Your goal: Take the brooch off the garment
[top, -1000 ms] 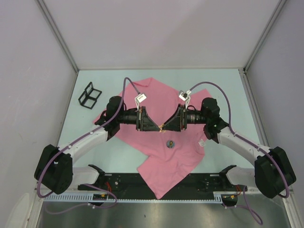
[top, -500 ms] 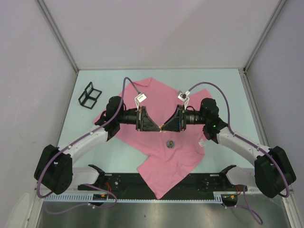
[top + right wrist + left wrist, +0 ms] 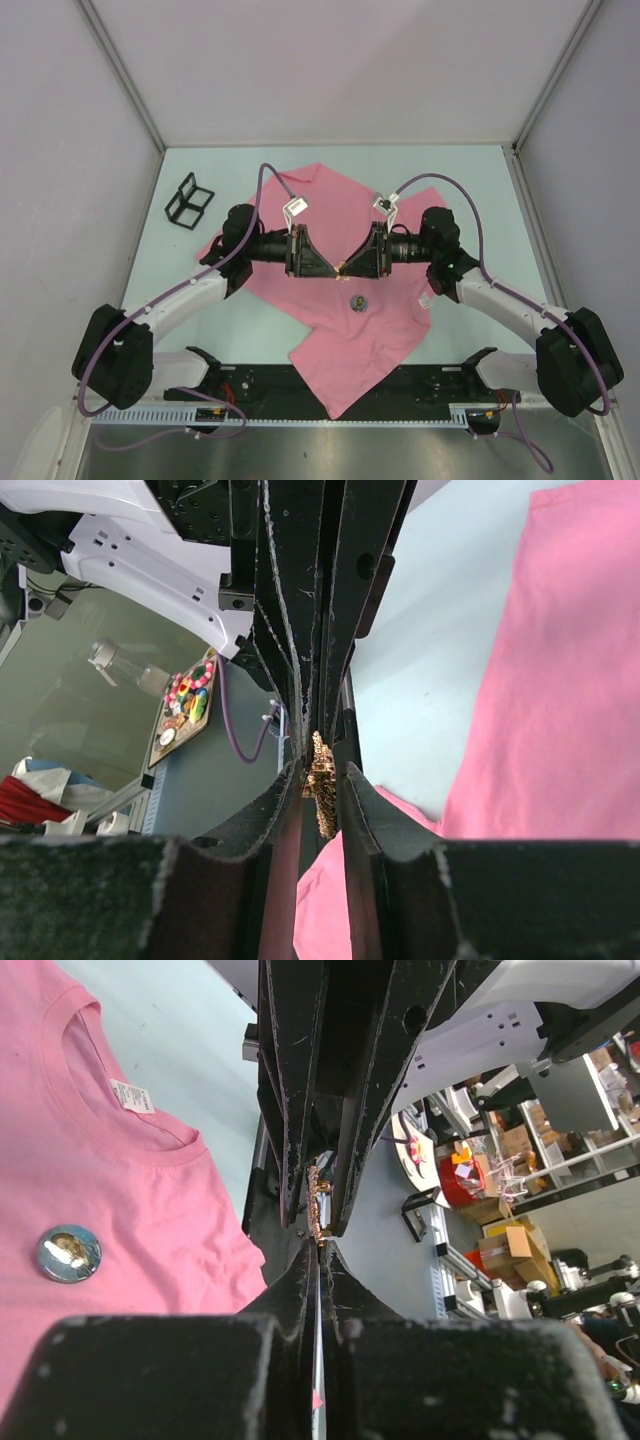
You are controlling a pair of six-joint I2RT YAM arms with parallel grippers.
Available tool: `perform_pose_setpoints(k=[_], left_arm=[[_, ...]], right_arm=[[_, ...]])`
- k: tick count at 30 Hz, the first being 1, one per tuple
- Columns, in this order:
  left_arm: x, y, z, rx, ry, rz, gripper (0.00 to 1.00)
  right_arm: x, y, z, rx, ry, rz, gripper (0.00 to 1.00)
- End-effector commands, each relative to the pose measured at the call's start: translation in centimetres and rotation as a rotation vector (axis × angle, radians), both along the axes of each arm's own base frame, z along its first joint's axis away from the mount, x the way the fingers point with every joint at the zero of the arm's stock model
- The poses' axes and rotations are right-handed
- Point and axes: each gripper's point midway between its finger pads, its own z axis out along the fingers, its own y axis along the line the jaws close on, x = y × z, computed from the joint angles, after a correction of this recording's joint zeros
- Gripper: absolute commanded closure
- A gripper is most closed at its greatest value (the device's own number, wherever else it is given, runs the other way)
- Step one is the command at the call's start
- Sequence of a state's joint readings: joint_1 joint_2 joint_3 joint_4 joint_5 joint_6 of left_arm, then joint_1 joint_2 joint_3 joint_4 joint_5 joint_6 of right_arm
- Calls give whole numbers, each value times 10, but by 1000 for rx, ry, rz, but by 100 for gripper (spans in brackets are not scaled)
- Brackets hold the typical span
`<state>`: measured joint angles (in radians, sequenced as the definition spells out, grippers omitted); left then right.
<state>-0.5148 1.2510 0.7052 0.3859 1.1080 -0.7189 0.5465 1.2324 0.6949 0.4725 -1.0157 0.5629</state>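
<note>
Above the large pink cloth T-shirt [image 3: 352,338], left gripper [image 3: 320,1250] and right gripper [image 3: 321,777] meet tip to tip, both pinching one small gold brooch [image 3: 320,758].

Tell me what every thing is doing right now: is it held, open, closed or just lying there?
gold brooch: held up between the two grippers' tips, no cloth on it.
right gripper: closed on the gold brooch.
left gripper: fingers almost together, tips at the brooch's end; grip unclear.
pink T-shirt: lying rumpled on the table.
round badge: face up on the T-shirt.
black wire stand: on the table, beside the T-shirt.
</note>
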Motion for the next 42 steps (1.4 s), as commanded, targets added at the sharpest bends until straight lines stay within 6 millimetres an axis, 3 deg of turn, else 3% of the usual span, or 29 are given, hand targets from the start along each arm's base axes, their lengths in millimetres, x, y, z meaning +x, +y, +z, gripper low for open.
perform_pose_setpoints(k=[1,12,14,15,16,22,26,34,42], left_arm=[[-13,0,22,-70,-68,-59,100],[-17,0,24,-90,-67,-59,100],[-18,0,23,-88,-64,-57,100],[-18,0,22,-84,-61,-56,100],[-17,0,21,-81,-60,-52,100],[-14,0,15,-65,-50,-39,100],[-13,-2,15,-64,-49,-36,100],[-13,-2,17,-69,-47,-38,99],[-14,-1,18,-73,-49,-42,100]], right_arm=[[3,7,15,17,-83,-33,74],[9,18,26,50,-127,-146,75],[11,16,29,62,-81,-156,66],[10,15,32,72,-71,-147,46],[10,13,32,75,-48,-152,41],[9,-6,49,114,18,-155,30],[2,-10,44,80,-7,-135,31],[-8,-11,29,59,-5,-81,54],[-8,-9,23,56,-6,-62,54]])
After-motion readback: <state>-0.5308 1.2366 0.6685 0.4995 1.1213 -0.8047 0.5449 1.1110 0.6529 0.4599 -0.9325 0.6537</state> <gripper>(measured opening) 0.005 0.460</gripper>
